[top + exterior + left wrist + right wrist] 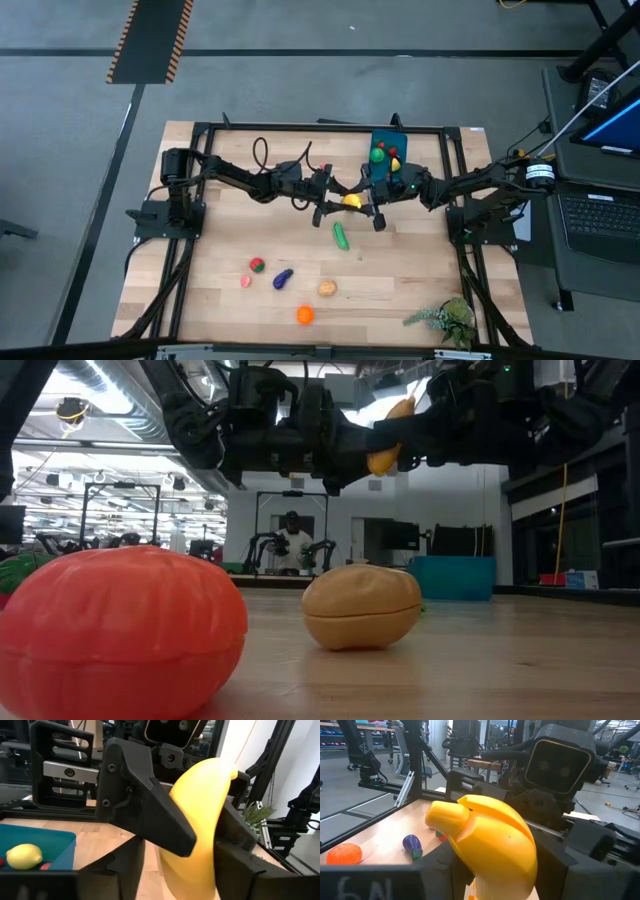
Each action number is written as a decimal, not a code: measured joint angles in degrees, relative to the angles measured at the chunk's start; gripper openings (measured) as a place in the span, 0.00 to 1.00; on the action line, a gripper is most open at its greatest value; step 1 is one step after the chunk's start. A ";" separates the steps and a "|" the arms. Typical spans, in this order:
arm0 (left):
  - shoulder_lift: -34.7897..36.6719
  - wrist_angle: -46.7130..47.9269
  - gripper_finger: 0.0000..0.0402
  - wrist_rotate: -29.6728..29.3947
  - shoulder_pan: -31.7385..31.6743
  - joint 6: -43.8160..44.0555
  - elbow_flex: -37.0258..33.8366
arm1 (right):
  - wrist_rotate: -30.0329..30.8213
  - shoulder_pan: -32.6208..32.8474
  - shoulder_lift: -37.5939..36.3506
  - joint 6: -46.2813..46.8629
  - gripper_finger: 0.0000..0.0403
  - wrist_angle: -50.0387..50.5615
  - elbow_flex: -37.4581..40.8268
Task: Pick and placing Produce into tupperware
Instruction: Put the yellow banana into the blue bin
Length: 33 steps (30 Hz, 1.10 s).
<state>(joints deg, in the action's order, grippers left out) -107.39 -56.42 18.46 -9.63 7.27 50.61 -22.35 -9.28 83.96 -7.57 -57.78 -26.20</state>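
Note:
A yellow banana (352, 200) hangs in the air over the middle of the table, between my two grippers, which meet there level. My right gripper (367, 206) comes from the table's right and is shut on it. My left gripper (337, 205) comes from the left and is open. Its fingers stand on either side of the banana's lower part (190, 880), with bare wood showing beside one finger. The blue tupperware (386, 158) stands at the far edge behind my right gripper. It holds a green, a red and a yellow piece, among them a lemon (22, 856). My right gripper pinches the banana's two flat sides (200, 810) between its two fingers (150, 815), about midway along it. The fingers come level from the table's right. The banana is lifted clear of the table and stands more upright than level, its stem end (442, 815) up.
On the wood lie a green cucumber (341, 235), a red-and-green piece (256, 264), a pink piece (245, 281), a purple eggplant (283, 278), a tan potato (327, 288) and an orange piece (304, 315). A leafy sprig (445, 320) lies at the near right corner.

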 joint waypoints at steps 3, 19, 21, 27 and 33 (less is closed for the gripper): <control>0.00 -0.05 0.56 -0.35 0.01 -0.01 0.00 | -0.06 0.02 -0.25 0.02 0.41 0.17 0.00; 0.48 1.38 0.58 -0.99 1.42 -0.47 0.11 | 0.15 0.09 -1.25 -0.11 0.41 2.09 -0.01; 0.49 1.53 0.58 -1.36 1.40 0.60 0.11 | 0.13 0.09 -1.25 0.03 0.41 2.11 0.00; 0.52 2.08 0.57 -1.33 1.40 1.42 0.10 | 0.17 0.07 -1.25 0.39 0.41 2.07 0.03; 0.68 3.85 0.57 -1.52 1.62 -0.48 0.22 | 0.27 0.07 -1.25 0.65 0.41 2.25 0.11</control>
<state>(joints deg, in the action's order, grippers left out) -106.72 -52.58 16.94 -8.01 6.79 50.83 -22.08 -9.21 82.72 -6.92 -55.53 -26.09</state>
